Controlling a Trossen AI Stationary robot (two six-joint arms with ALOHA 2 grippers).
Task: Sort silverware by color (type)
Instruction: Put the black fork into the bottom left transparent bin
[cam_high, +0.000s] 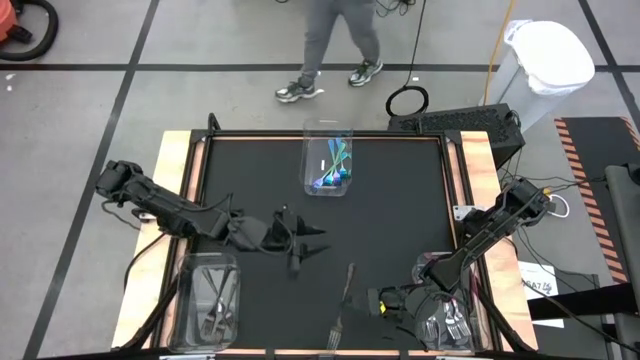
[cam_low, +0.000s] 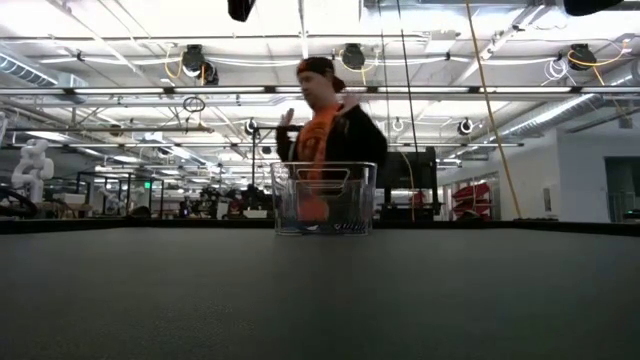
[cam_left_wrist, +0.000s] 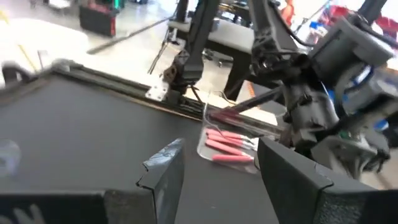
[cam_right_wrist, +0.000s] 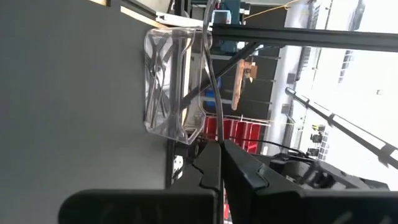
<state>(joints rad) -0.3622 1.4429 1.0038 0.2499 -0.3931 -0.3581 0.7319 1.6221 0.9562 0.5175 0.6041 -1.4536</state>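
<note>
Here the right gripper (cam_high: 378, 300) sits low over the near edge of the table (cam_high: 400, 200), its fingers pinched fully together. In the right wrist view a thin wire-like stem rises from between the closed fingers (cam_right_wrist: 214, 163); whether that is a utensil in its grip cannot be settled from these pictures. Just beside it, toward the table's middle, a dark fork (cam_high: 343, 298) lies on the black surface with its long axis running roughly from the near edge toward the far edge, tines at the near end. That is the relation the coming move seems to turn on — the fork lies immediately to the left of the right gripper, while the left gripper (cam_high: 305, 240) is farther off, above the table's centre-left, fingers spread apart and holding nothing.

Outward from there stand three clear bins:
- a near-right bin (cam_high: 447, 325) under the right arm, with pale pieces
- a near-left bin (cam_high: 207, 300) holding grey utensils
- a far bin (cam_high: 327, 165) holding teal and blue-handled pieces

The left wrist view shows pink-handled utensils (cam_left_wrist: 230, 146) in a bin by the right arm. A person (cam_low: 325, 130) moves behind the table.
</note>
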